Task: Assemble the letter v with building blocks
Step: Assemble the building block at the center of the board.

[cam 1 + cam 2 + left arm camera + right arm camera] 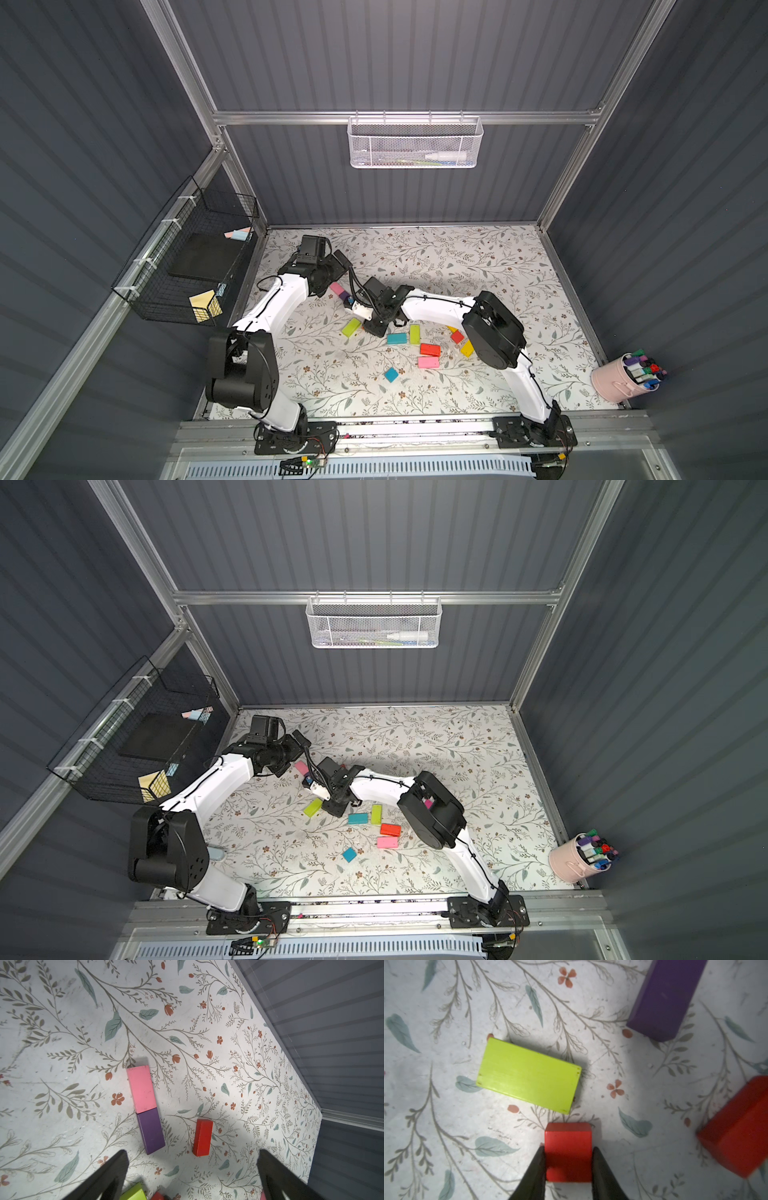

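On the floral table [457, 257] the right arm's elbow hid part of the scattered building blocks [397, 338]. A pink block [141, 1088] and a purple block [150, 1130] lay end to end, touching, with a long red block [202, 1137] near them; a lime block [529, 1076] lay just beside the small red block [568, 1136]. The left gripper [192, 1150] hung wide and empty near the pink and purple pair; the right gripper [568, 1150] had both fingers [535, 1167] pressed against the small red block's sides. A black wire basket [183, 249] held a yellow pad [203, 305]; a white mesh basket [413, 143] held a bottle [444, 156]; a pink cup [615, 380] held markers [644, 370].
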Robot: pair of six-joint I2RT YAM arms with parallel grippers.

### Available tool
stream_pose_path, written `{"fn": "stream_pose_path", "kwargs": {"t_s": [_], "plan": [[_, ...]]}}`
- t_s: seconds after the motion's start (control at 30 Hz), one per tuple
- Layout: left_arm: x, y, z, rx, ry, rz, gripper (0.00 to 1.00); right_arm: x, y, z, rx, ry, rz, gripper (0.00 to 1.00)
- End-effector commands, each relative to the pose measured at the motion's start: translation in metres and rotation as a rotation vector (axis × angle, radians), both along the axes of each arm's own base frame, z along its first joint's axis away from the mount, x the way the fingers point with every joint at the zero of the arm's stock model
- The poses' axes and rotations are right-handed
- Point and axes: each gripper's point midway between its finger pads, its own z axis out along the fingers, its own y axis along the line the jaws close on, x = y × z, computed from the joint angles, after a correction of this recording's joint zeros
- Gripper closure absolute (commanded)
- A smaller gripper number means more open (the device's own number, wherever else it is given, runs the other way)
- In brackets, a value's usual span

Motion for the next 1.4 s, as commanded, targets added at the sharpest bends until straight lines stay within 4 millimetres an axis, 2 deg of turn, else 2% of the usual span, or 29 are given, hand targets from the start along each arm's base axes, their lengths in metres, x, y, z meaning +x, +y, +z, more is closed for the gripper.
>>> {"fn": "stream_pose_path", "kwargs": {"t_s": [0.0,0.1,0.33,0.67,1.37], "plan": [[0.002,0.002,-0.005,0.013,-0.002,-0.018,0.01,0.008,-0.009,0.007,-0.011,-0.024,-0.022,0.79],[0.002,0.002,-0.003,0.015,-0.008,-0.017,0.01,0.02,-0.002,0.013,0.013,-0.06,-0.033,0.78],[0.001,0.003,-0.004,0.024,-0.011,-0.018,0.01,0.038,0.01,0.012,0.028,-0.072,-0.017,0.76],[0.0,0.002,-0.011,0.021,-0.009,-0.024,0.01,0.049,0.024,0.003,0.026,-0.019,-0.011,0.75],[0.0,0.004,-0.013,0.036,-0.01,-0.027,0.01,0.059,0.021,-0.016,-0.007,0.009,-0.042,0.72]]}}
